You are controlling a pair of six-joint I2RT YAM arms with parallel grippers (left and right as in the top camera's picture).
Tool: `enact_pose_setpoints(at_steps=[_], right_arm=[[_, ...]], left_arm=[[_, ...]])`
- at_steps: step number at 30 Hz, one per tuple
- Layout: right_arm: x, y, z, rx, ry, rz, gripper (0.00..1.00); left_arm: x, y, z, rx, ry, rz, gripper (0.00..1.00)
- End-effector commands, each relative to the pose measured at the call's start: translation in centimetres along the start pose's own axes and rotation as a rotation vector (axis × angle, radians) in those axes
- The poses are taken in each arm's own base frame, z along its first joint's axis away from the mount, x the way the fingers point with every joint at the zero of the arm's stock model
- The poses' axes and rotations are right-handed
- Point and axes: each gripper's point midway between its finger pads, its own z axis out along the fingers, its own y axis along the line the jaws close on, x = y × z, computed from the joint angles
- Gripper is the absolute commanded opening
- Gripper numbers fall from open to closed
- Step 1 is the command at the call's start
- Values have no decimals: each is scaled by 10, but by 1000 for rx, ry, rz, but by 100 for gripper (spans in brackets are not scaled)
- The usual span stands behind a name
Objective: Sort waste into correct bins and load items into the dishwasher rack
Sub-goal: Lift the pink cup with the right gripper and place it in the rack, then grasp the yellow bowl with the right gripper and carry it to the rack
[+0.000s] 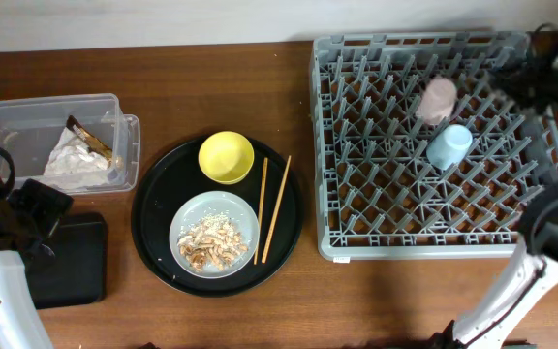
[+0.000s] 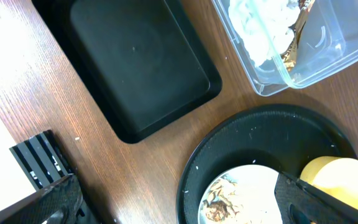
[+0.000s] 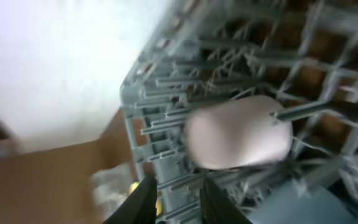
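The clear tub (image 1: 8, 111) at the far left holds the white napkin (image 1: 71, 160) and the gold-brown wrapper (image 1: 90, 139). The shallow black tray (image 1: 71, 262) lies in front of it. The pale grey plate (image 1: 238, 206) carries the food scraps (image 1: 211, 242), next to the yellow bowl (image 1: 226, 157) and the chopsticks (image 1: 274, 208). The pink cup (image 1: 439, 99) and the light-blue cup (image 1: 449, 145) lie in the dishwasher rack (image 1: 356, 244). My left gripper (image 2: 179, 208) is wide open and empty above the table between the black tray (image 2: 142, 68) and the plate (image 2: 253, 180). My right gripper (image 3: 182, 199) is open and empty, just off the pink cup (image 3: 238, 134); that view is blurred.
The plate, bowl and chopsticks rest on a large round black tray (image 1: 158, 194) in the middle of the table. The left arm (image 1: 8, 213) stands at the left edge and the right arm (image 1: 550, 78) reaches over the rack's far right corner. Bare wood shows between the round tray and the rack.
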Motion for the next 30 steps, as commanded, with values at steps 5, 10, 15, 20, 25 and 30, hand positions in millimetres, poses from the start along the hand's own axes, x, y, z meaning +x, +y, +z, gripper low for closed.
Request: enact_pose_setpoints(at_steps=[5, 10, 15, 20, 25, 30], right_arm=[[114, 232, -116, 119, -315, -557, 61], [296, 320, -15, -105, 129, -869, 79], [383, 268, 184, 296, 236, -1122, 73], [449, 188, 336, 396, 298, -1222, 72], [460, 150, 367, 433, 342, -1220, 59], [491, 144, 363, 436, 396, -1219, 27]], left_arm=[[-2, 2, -2, -3, -9, -13, 99], [-2, 2, -2, -3, -9, -13, 99], [-2, 2, -2, -4, -9, -13, 99], [-2, 2, -2, -4, -9, -13, 99], [-2, 2, -2, -4, -9, -13, 99], [-2, 2, -2, -4, -9, -13, 99]])
